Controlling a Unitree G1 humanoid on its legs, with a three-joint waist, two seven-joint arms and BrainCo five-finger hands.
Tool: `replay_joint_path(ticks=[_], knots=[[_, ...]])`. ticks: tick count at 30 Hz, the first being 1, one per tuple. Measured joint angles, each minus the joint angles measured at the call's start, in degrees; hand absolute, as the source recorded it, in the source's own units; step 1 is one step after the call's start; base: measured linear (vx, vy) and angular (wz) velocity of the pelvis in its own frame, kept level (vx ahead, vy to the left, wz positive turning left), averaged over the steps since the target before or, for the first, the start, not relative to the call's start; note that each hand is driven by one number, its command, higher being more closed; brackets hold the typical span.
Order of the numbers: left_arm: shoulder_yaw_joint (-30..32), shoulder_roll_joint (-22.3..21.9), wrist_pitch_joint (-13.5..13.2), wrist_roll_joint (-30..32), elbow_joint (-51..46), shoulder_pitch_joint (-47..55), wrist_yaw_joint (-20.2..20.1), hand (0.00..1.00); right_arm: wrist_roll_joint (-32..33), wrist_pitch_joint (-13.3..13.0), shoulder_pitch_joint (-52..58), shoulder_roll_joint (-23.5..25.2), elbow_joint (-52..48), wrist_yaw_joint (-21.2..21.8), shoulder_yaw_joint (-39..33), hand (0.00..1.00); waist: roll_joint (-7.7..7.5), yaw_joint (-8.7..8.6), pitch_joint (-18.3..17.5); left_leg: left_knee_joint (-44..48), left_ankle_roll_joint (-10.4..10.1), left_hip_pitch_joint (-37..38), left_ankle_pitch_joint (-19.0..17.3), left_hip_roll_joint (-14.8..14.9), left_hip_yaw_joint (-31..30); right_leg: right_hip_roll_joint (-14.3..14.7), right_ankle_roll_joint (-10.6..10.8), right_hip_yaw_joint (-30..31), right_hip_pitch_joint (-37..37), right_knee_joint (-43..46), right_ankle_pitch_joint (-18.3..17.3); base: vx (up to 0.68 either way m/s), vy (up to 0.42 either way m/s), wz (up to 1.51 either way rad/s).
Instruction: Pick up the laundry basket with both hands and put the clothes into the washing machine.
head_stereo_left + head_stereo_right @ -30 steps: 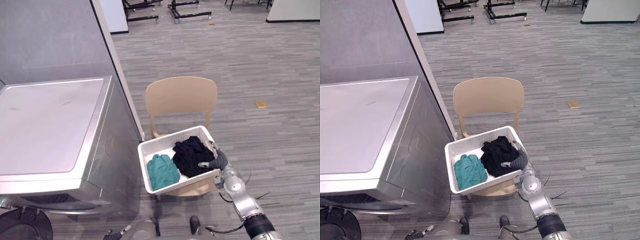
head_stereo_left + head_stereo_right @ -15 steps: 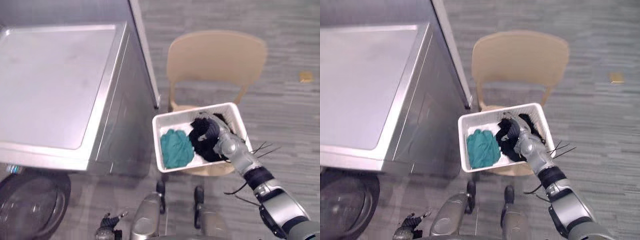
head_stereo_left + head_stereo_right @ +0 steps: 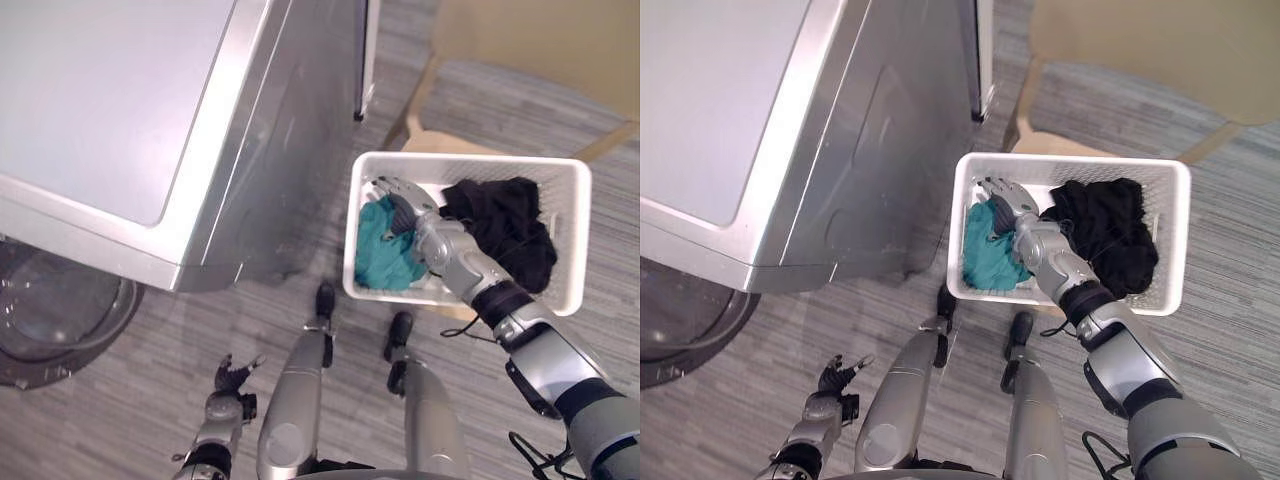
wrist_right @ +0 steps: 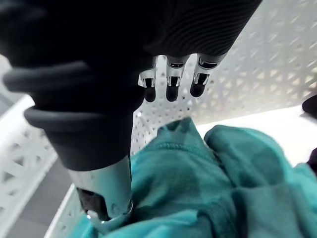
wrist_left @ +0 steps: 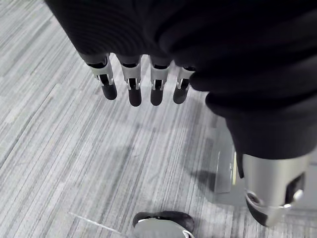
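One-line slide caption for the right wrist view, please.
Right hand, fingers straight, over the teal garment inside the white perforated laundry basket.

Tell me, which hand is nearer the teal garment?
Right. The right hand is over the teal garment inside the white basket; the left hand hangs near the floor, well away.

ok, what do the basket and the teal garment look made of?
Laundry basket: white rigid plastic, probably moulded, given its perforated lattice walls. Teal garment: soft matte knit cloth, maybe cotton; it crumples in folds and shows a stitched hem.
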Motion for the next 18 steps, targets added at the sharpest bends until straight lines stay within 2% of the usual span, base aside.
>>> replay_joint_path(ticks=[1, 2, 5, 9, 14, 18], knots=[[0.05, -0.42, -0.14, -1.07, -0.37, -0.52, 0.08, 0.0, -0.45, 0.02, -0.96, -0.08, 0.72, -0.59, 0.11, 0.0, -0.07, 0.04, 0.42, -0.43, -0.08, -1.16, 0.6, -0.28, -0.05, -0.57, -0.06, -0.67, -1.4, 0.9, -0.4, 0.01, 0.003, 0.28], [0.05, -0.58, -0.17, -1.13, -0.57, -0.75, 0.17, 0.0, -0.61, 0.03, -1.36, 0.0, 1.01, -0.68, 0.34, 1.0, -0.08, 0.05, 0.69, -0.99, 0.01, -1.45, 1.14, -0.55, -0.33, -0.8, -0.21, -0.98, -1.94, 1.27, -0.58, 0.03, -0.006, 0.25], [0.07, -0.68, -0.41, -1.16, -1.34, -1.01, 0.34, 0.0, -2.2, -0.08, -2.96, 0.22, 1.97, -1.12, 2.47, 1.0, -0.3, -0.49, 0.9, -2.06, -0.15, -1.67, 2.08, -1.34, -1.27, -1.77, -0.37, -1.83, -3.18, 3.64, -2.22, 0.03, -0.039, 0.23], [0.38, -0.78, -0.71, -1.16, -2.33, -1.2, 0.58, 0.0, -2.01, 0.5, -3.38, 1.4, 2.32, -2.02, 1.93, 1.0, -0.31, -0.35, 0.9, -3.34, -1.1, -1.25, 2.73, -1.29, -2.27, -1.79, -0.97, -2.76, -3.39, 4.77, -3.45, 0.03, -0.074, 0.15], [1.06, -1.44, -0.58, -1.84, -2.36, -1.19, 0.59, 0.0, 2.56, 0.95, -1.83, 1.81, -1.25, -2.24, -1.47, 1.0, -0.42, -0.27, 0.93, -3.54, -1.11, -0.59, 3.22, -0.7, -2.16, -1.31, -1.29, -2.76, -3.17, 5.2, -3.9, 0.03, -0.062, -0.02], [1.13, -1.4, -0.57, -2.1, -3.49, -1.19, 0.52, 0.0, 7.94, 2.42, 5.26, 1.01, -9.32, -1.91, -7.57, 1.0, -1.12, -0.64, 1.21, -3.44, -1.11, 1.73, 3.19, 0.14, -1.31, -0.62, -1.31, -2.57, -0.59, 4.35, -3.88, 0.03, -0.04, -0.05]])
